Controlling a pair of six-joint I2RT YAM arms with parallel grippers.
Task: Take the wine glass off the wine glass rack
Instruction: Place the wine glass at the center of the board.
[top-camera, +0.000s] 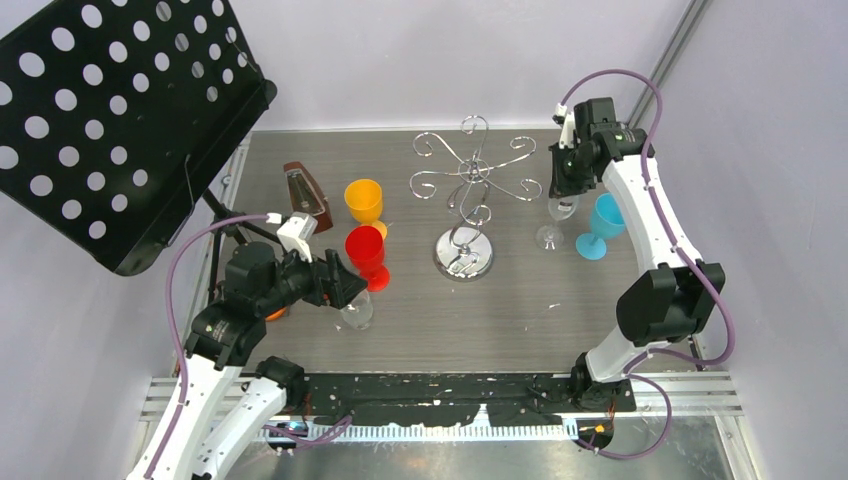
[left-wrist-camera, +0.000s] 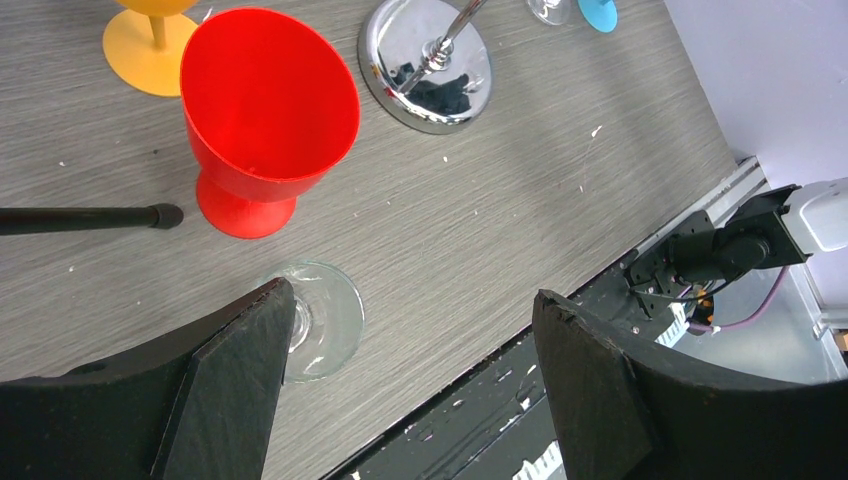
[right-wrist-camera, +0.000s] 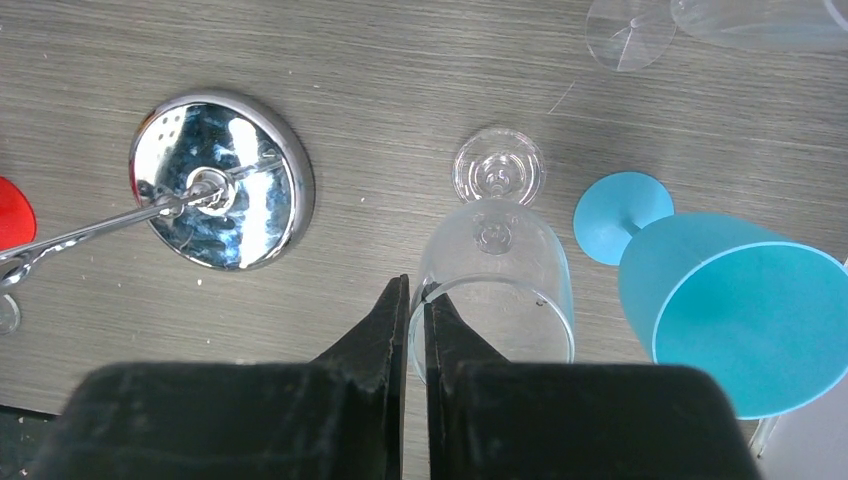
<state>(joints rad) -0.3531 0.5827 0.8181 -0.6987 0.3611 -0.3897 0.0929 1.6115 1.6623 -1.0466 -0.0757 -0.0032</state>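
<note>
- Left gripper (left-wrist-camera: 410, 300): two matte black, wedge-shaped fingers stand wide apart over the near left part of the table (left-wrist-camera: 500, 200) and hold nothing.
- Table: grey laminate with a fine, straight wood-grain texture, flecked with small white specks.
- Second clear glass (left-wrist-camera: 325, 320): transparent, with a round flat foot. It stands just beside the left gripper's left finger, which hides part of it in the left wrist view.
- Red goblet (left-wrist-camera: 270, 100): opaque, matte plastic with a wide conical bowl on a short flared foot. It stands upright just beyond the second clear glass.
- Wine glass rack (top-camera: 468, 180): polished chrome wire with curled scroll arms spreading from a central post. Its round, domed mirrored base (right-wrist-camera: 222, 180) sits at the table's centre.
- Right gripper (right-wrist-camera: 415, 295): its black fingers are pressed together on the rim of the wine glass (right-wrist-camera: 495, 270), with the thin wall pinched between them.
- Wine glass: clear, with a rounded bowl and a round foot. It is upright, off the rack, to the right of the mirrored base and just left of the blue goblet (right-wrist-camera: 740, 310).
- Blue goblet: opaque turquoise plastic with a smooth bowl and a round foot.
- Orange goblet (top-camera: 364, 198): opaque, with a thinner stem than the red one, standing just beyond it.
- Metronome (top-camera: 307, 193): a brown tapered case, left of the orange goblet.
- Music stand (top-camera: 110, 110): a black metal sheet with round perforations, tilted, at the far left.
</note>
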